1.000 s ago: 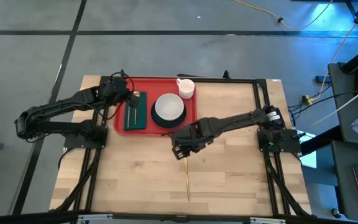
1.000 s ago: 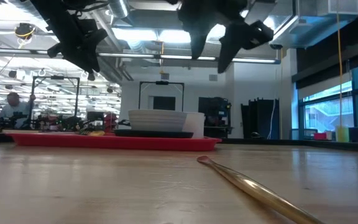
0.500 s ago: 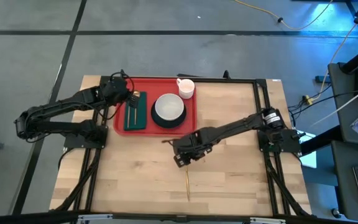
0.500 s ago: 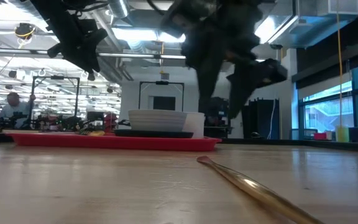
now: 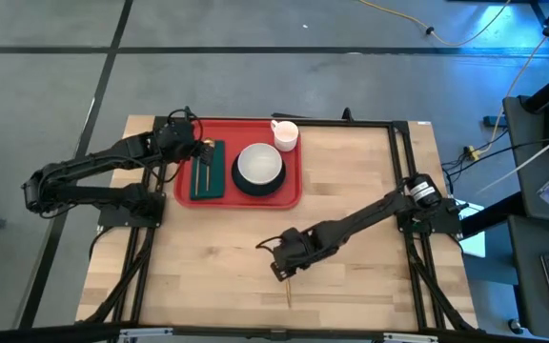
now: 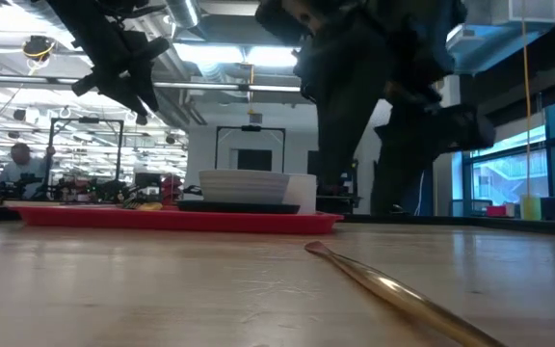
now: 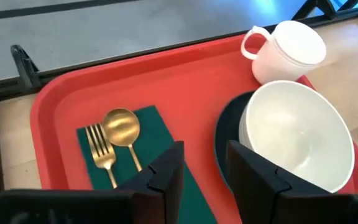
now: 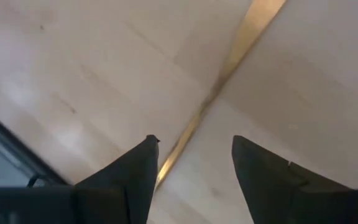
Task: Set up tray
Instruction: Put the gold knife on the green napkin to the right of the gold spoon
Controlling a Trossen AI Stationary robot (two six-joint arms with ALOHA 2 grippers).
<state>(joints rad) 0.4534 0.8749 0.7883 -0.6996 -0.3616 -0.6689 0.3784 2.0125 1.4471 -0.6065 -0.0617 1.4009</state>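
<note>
My right gripper (image 8: 191, 163) is low over the gold utensil (image 8: 219, 84) on the bare wood table (image 5: 370, 191), fingers apart w/ it between them. Left gripper (image 7: 204, 165) hovers over the red tray (image 5: 232, 129) at the table's far left, fingers also apart, holding nothing.

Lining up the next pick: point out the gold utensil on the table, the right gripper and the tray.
gold utensil (image 6: 393, 289), low view, on its handle.
right gripper (image 8: 191, 163), right wrist view, midway between its open fingertips.
tray (image 5: 238, 124), high view, on its far rim.
</note>
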